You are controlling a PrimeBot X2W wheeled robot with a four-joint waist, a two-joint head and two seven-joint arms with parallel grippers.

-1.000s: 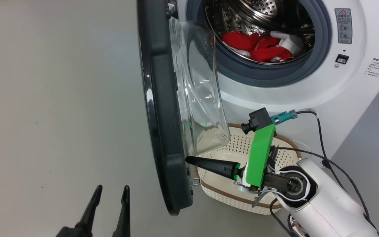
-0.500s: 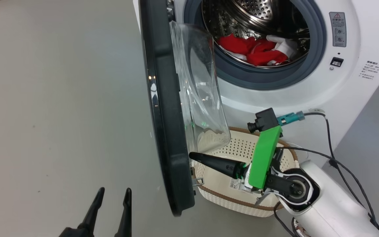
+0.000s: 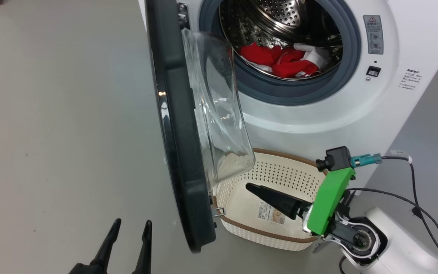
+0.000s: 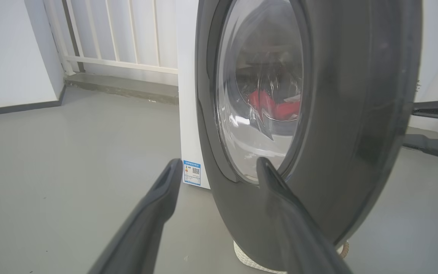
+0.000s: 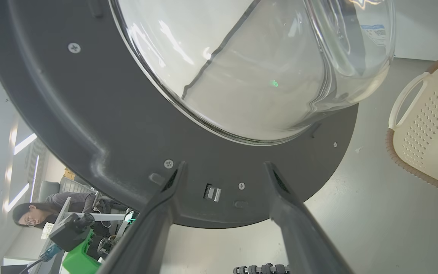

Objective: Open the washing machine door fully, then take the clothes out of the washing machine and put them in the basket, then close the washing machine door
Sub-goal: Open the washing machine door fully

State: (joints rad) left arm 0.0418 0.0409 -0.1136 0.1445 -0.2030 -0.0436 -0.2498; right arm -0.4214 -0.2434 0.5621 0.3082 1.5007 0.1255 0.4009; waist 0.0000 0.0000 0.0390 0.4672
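The washing machine door stands edge-on, swung out from the white washing machine, its clear glass bowl bulging toward the drum. The red and white clothes lie in the steel drum. The cream basket sits on the floor below the opening and holds no clothes. My right gripper hangs over the basket, open and holding nothing. In the right wrist view its gripper faces the door's inner rim. My left gripper is open outside the door, and in the left wrist view this gripper points at the door's glossy outer face.
Black cables trail from my right arm beside the machine's corner. Grey floor spreads left of the door. A white railing and wall stand behind the machine. A seated person shows past the door's edge.
My right gripper has opened and drawn back from the door's inner edge, now further right over the basket. The head camera has shifted, moving the whole scene. The left gripper is unchanged.
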